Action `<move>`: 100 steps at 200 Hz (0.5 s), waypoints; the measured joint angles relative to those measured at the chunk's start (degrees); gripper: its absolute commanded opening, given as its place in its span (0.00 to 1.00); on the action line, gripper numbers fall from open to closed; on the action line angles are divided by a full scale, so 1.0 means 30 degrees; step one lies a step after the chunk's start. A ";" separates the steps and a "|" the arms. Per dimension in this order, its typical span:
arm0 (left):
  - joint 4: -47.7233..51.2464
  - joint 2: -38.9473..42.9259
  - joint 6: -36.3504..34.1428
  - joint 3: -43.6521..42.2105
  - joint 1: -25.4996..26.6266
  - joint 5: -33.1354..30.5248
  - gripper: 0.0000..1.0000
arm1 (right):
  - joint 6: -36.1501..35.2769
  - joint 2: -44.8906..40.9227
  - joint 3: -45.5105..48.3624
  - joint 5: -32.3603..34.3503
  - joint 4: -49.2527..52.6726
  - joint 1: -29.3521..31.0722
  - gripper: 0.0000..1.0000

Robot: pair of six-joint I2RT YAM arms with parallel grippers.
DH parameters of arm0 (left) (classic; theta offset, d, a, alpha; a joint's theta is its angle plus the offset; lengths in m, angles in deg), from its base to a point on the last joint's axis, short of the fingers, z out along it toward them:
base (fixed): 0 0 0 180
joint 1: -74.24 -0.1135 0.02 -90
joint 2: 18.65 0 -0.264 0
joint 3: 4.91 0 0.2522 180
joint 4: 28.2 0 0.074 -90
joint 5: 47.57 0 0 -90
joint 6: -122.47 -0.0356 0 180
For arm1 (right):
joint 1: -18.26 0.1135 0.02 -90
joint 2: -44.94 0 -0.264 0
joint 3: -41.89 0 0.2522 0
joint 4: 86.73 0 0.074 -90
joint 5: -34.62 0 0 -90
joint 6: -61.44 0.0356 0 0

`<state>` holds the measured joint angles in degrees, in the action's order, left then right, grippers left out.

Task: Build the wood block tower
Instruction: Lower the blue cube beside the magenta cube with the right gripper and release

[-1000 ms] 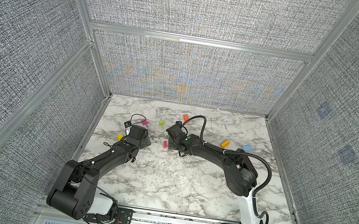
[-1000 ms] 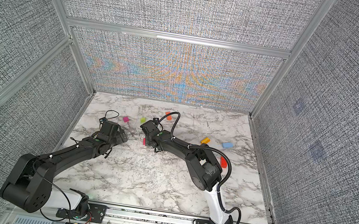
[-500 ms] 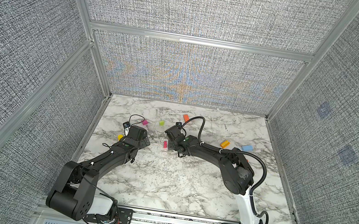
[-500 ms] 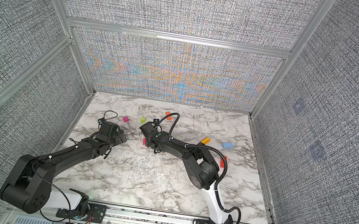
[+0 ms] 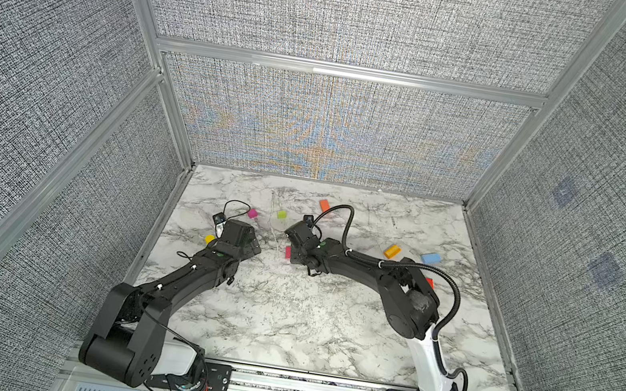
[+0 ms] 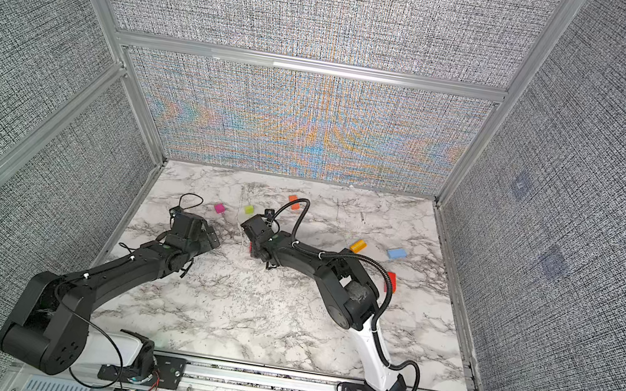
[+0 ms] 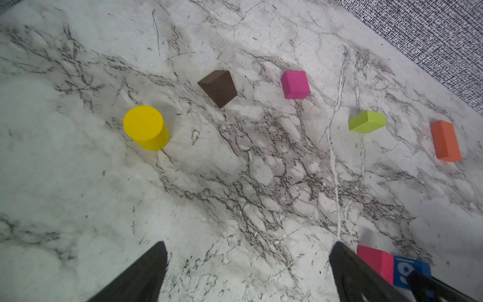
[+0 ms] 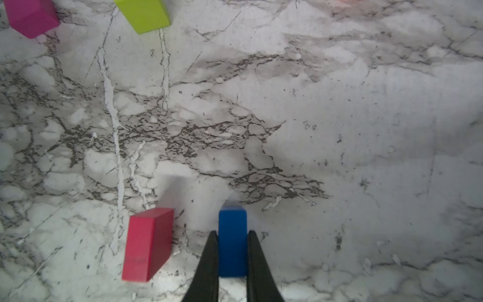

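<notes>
My right gripper (image 8: 232, 232) is shut on a blue numbered block (image 8: 232, 222), held low over the marble. A red block (image 8: 149, 243) lies just beside it, with a small gap between them. In both top views this gripper (image 5: 292, 250) sits left of the table's middle. My left gripper (image 7: 249, 245) is open over bare marble with nothing between its fingers. Beyond it lie a yellow cylinder (image 7: 146, 126), a brown block (image 7: 218, 87), a magenta cube (image 7: 295, 84), a lime block (image 7: 367, 121) and an orange brick (image 7: 445, 141). No tower is in view; the blocks lie singly.
On the right of the table lie an amber block (image 5: 392, 251), a light blue block (image 5: 431, 258) and a red block (image 5: 429, 282) partly behind the right arm. Grey fabric walls with aluminium posts enclose the marble table (image 5: 305, 321) on three sides.
The right arm's elbow has drifted slightly to the left. Both grippers and the blocks stay where they were.
</notes>
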<state>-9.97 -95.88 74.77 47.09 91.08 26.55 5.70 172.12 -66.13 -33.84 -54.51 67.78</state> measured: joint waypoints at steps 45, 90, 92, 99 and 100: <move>-0.0029 0.0029 0.0044 -0.0087 -0.0015 0.0160 0.99 | -0.0066 0.0000 0.0000 -0.0036 0.0000 0.0000 0.31; -0.0036 0.0262 0.0044 -0.0233 -0.0022 0.0277 0.99 | -0.0073 -0.0197 0.0007 -0.0364 0.0029 0.0000 0.44; -0.0044 0.0277 0.0044 -0.0248 -0.0022 0.0277 0.99 | -0.0073 -0.0233 0.0007 -0.0364 0.0029 0.0000 0.45; -0.0058 0.0313 0.0044 -0.0291 -0.0022 0.0284 0.99 | -0.0073 -0.0357 0.0022 -0.0393 0.0022 0.0000 0.48; -0.0073 0.0313 0.0044 -0.0299 -0.0022 0.0284 0.99 | -0.0073 -0.0372 0.0022 -0.0393 0.0022 0.0000 0.48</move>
<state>-10.18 -94.94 74.91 46.19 91.01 27.41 5.48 171.00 -66.06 -35.02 -54.44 67.78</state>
